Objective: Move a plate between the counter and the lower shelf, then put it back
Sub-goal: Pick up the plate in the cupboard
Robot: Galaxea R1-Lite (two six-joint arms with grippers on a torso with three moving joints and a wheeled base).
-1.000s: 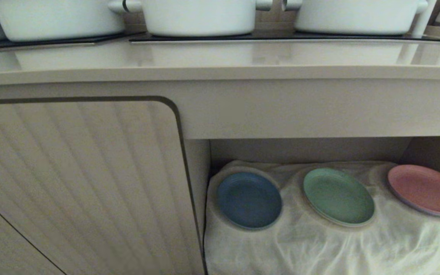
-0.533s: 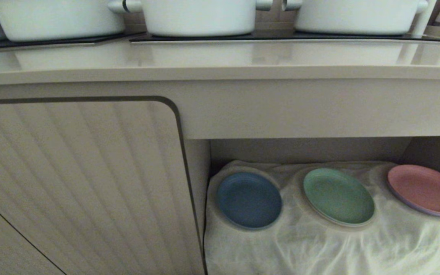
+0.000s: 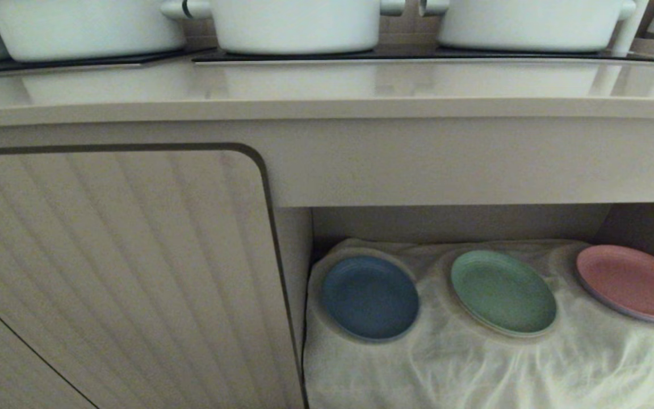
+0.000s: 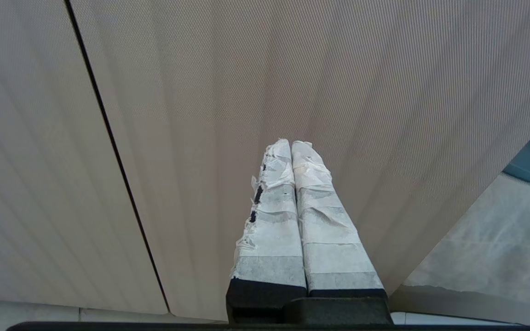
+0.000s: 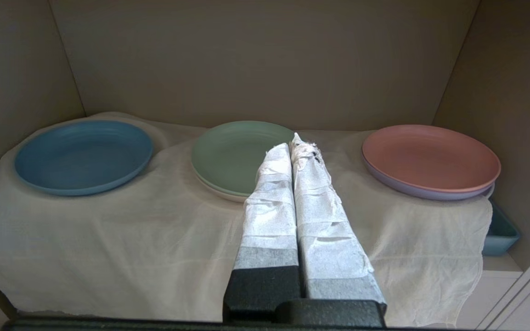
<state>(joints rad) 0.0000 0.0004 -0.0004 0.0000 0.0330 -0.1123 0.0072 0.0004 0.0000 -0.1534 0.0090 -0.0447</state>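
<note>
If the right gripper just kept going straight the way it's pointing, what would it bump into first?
Probably the round green plate on the wrinkled white cloth: the right gripper, fingers shut, points at its right edge. Depth is hard to judge.

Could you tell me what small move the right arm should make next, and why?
Probably open the jaws and swing toward the blue plate. The right gripper is shut and empty, aimed at the green plate, while the blue one lies on the cloth in the lower shelf, off to the side of the green one.
</note>
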